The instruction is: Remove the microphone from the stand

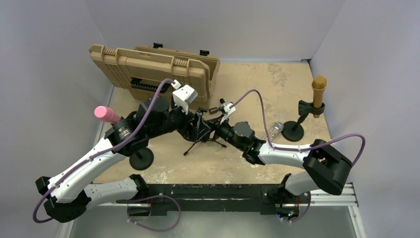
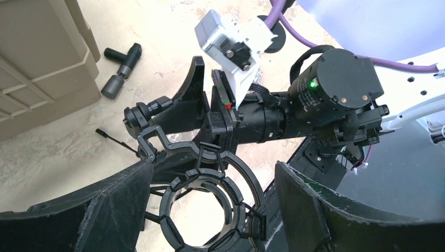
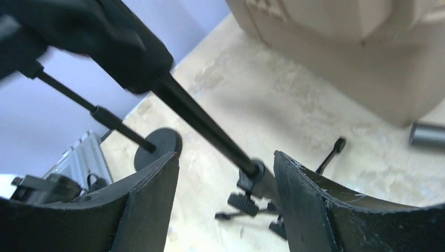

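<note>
Shock mount (image 2: 245, 173) empty between the spread left tool (image 2: 215, 206); right tool (image 3: 224, 173) also agape, holding nothing; silver microphone (image 1: 276, 130) on tabletop (image 1: 257, 84), removal apparently complete.

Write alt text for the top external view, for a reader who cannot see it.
Two robot arms meet over the middle of the table, the left gripper and right gripper both at a small black tripod stand. A tan hard case sits behind them, with a pink microphone at the left and a gold microphone in a stand at the right.
</note>
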Robot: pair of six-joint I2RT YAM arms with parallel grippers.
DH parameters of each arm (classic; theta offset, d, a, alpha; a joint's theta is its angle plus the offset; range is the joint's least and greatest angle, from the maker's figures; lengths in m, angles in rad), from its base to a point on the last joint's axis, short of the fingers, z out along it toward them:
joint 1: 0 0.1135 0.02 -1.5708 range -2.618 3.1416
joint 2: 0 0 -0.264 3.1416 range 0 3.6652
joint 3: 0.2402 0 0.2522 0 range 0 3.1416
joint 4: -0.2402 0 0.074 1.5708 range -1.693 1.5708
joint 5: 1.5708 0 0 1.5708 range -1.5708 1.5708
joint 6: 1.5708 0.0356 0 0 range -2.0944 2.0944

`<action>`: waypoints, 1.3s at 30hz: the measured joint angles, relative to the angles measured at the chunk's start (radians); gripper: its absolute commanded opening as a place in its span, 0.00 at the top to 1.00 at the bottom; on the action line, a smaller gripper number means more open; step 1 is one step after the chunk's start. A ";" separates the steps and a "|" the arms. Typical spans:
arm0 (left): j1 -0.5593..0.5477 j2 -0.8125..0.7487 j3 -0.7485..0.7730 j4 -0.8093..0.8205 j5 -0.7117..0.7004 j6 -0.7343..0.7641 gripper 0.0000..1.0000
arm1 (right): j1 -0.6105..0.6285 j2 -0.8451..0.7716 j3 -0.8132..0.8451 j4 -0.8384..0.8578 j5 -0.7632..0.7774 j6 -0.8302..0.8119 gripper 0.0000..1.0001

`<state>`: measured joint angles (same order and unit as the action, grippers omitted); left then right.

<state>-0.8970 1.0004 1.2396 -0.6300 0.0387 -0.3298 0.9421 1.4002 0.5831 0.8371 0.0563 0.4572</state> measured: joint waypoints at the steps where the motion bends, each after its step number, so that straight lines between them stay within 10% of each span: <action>1: 0.000 0.000 0.000 0.000 0.002 0.000 0.16 | 0.000 -0.003 -0.007 -0.019 -0.006 0.026 0.34; 39: 0.000 -0.027 0.013 -0.032 0.010 -0.001 0.15 | -0.188 0.039 -0.142 0.097 -0.418 0.497 0.45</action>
<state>-0.8970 0.9730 1.2526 -0.6621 0.0486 -0.3309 0.7544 1.4387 0.4416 0.9344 -0.3618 0.9543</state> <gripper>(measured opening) 0.852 0.550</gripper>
